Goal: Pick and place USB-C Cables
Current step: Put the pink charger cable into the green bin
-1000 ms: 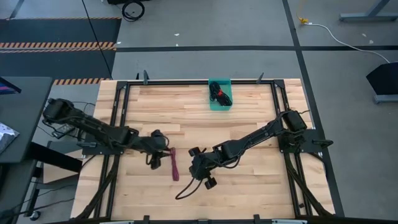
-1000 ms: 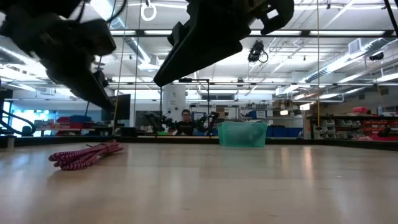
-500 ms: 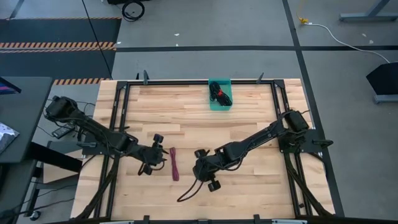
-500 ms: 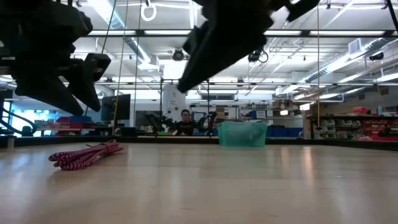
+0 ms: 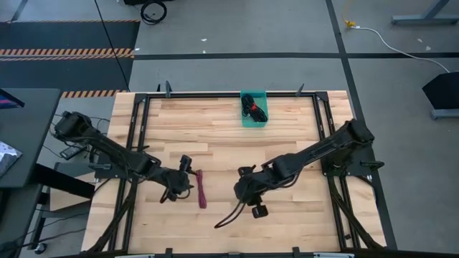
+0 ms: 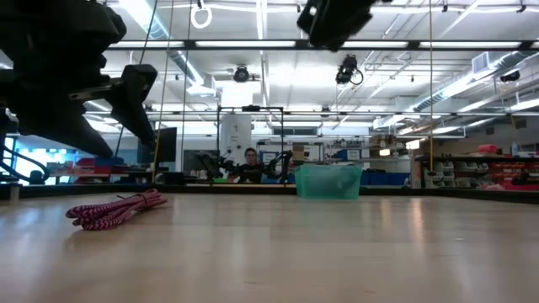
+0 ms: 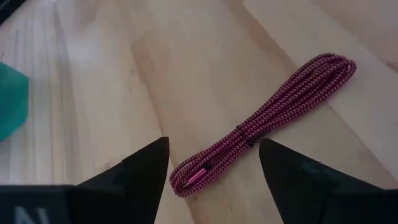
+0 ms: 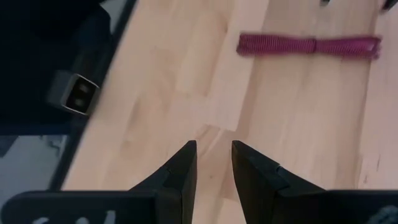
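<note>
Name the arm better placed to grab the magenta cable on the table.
Left. The left gripper hangs open beside the magenta cable, which shows between its fingers in its wrist view; the right gripper sits farther off.

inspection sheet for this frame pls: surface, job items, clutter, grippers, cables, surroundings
Surface: wooden table, bare planks inside a black frame.
Job's things: one magenta cable lies bundled on the table near the front left; dark cables sit in the teal bin at the far edge, count unclear.
Clutter: nothing seen.
Grippers: left gripper open, hovering beside the magenta cable, fingers either side of its near end in the left wrist view. Right gripper empty, fingers slightly apart, over bare wood near the table's middle front.
Cables: black robot wiring hangs from the right arm; white cable on the floor.
Surroundings: a person is behind the table in the low view; shelving, ceiling lights.
</note>
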Action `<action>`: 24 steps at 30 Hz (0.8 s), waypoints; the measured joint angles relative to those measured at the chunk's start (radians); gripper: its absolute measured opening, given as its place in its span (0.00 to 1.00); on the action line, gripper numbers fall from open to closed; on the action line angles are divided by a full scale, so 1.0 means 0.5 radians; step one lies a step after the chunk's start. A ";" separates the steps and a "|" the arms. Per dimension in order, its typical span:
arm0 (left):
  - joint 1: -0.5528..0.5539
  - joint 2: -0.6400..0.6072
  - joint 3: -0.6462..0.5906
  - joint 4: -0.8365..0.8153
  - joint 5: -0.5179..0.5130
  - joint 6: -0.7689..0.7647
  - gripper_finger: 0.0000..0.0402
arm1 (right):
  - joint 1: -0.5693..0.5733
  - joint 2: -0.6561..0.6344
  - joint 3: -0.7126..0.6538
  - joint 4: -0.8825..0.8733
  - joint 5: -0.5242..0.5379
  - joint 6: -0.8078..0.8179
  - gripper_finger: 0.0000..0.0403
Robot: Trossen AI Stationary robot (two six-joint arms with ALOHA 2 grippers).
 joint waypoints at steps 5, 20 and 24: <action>-0.007 0.251 0.167 -0.059 0.001 0.227 0.64 | 0.026 -0.139 0.000 0.012 -0.001 0.001 0.26; 0.124 0.750 0.539 -0.456 0.019 0.481 0.56 | 0.164 -0.239 0.000 -0.016 0.005 0.012 0.26; 0.198 0.855 0.617 -0.525 0.046 0.495 0.47 | 0.161 -0.236 0.000 -0.013 0.025 0.044 0.26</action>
